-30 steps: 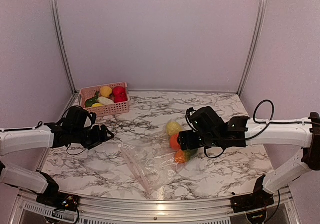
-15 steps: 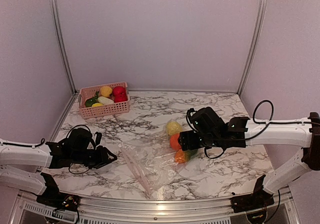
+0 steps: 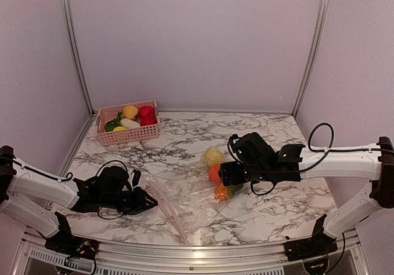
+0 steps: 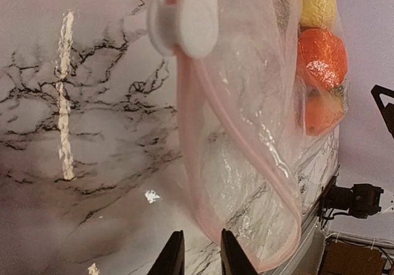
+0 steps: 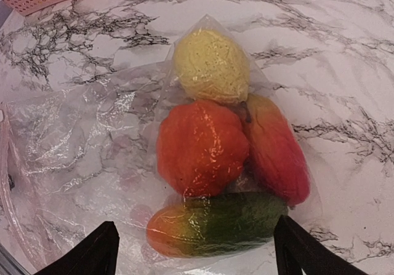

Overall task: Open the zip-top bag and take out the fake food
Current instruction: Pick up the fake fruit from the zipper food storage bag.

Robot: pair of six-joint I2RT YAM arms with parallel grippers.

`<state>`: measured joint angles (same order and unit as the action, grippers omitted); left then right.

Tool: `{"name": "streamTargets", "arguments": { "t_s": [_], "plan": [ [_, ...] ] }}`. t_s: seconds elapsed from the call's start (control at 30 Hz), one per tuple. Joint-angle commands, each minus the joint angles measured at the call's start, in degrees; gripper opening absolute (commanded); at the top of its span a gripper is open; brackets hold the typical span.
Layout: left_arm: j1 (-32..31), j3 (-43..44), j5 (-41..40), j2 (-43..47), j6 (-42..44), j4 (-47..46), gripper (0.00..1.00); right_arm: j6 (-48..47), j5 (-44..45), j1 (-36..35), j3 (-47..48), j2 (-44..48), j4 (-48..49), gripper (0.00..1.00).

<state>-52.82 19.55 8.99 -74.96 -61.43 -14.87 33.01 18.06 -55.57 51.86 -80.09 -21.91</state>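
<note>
Top view: marble tabletop (image 3: 271, 139), two arms low over it. The zip-top bag (image 3: 178, 207) lay flat at centre-front, between the arms. The fake food (image 3: 213, 158) sat bunched in the bag's far right end: yellow, orange-red and green-orange pieces. Left pincer (image 3: 148, 200) was down at the bag's left edge. Right pincer (image 3: 223, 174) was right beside the food end. A pink slatted basket (image 3: 128, 135) stood at the far left corner, well apart from the bag, with more toy pieces in yellow, red, green and cream inside.

Left wrist view: left pincer (image 4: 202, 253) had its two fingertips nearly together, a narrow gap left. The bag's pink zip strip (image 4: 212, 121) ran down into that gap. Could not tell whether it was actually pinched. A white round slider (image 4: 184, 19) sat at the strip's far end. The bag mouth gaped a little, and the food was visible at the far end.

Right wrist view: right pincer (image 5: 194, 223) stood wide apart, gripping nothing. The fake food lay inside the bag just ahead of the tips: yellow lumpy piece (image 5: 209, 66) farthest, orange-red piece (image 5: 200, 149) in the middle, red-yellow piece (image 5: 277, 158) to its right, green-orange piece (image 5: 215, 223) nearest. The bag film was crinkled and flat to the left.
</note>
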Motion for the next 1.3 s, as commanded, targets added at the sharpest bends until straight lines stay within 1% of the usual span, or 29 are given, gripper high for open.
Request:
{"name": "streamTargets", "arguments": {
  "t_s": [0.0,0.3,0.6,0.73,0.9,1.07,1.13,1.27],
  "plan": [
    [-1.24,3.16,0.30,-2.71,-0.79,-5.37,0.20,0.55,-0.14,0.55,0.95,-0.63,-0.67,0.85],
    [-3.41,4.40,0.90,-7.52,-2.85,-10.11,0.17,0.44,0.58,0.63,1.22,-1.19,-1.10,0.85],
    [-3.61,4.01,1.74,-13.53,-7.41,-19.33,0.18,-0.46,0.28,2.96,0.81,-2.94,0.36,0.84],
    [-3.61,3.85,0.21,-15.45,-8.91,-19.51,0.15,-0.97,-1.08,4.74,0.27,-4.57,1.85,0.76],
    [-3.62,3.75,-2.29,-14.96,-8.47,-15.24,0.15,-0.96,-0.84,4.88,-0.13,-5.98,1.70,0.60],
    [-3.62,3.92,-2.71,-14.42,-7.77,-13.42,0.15,-0.84,0.67,5.31,-1.20,-7.79,1.69,0.52],
    [-3.65,3.99,-2.68,-14.45,-7.66,-13.21,0.15,-0.60,0.27,5.90,-1.46,-8.84,2.14,0.47],
    [-3.65,4.32,-2.78,-14.35,-7.32,-12.70,0.15,-0.38,-0.25,6.22,-1.31,-11.22,2.91,0.41]
  ]
}}
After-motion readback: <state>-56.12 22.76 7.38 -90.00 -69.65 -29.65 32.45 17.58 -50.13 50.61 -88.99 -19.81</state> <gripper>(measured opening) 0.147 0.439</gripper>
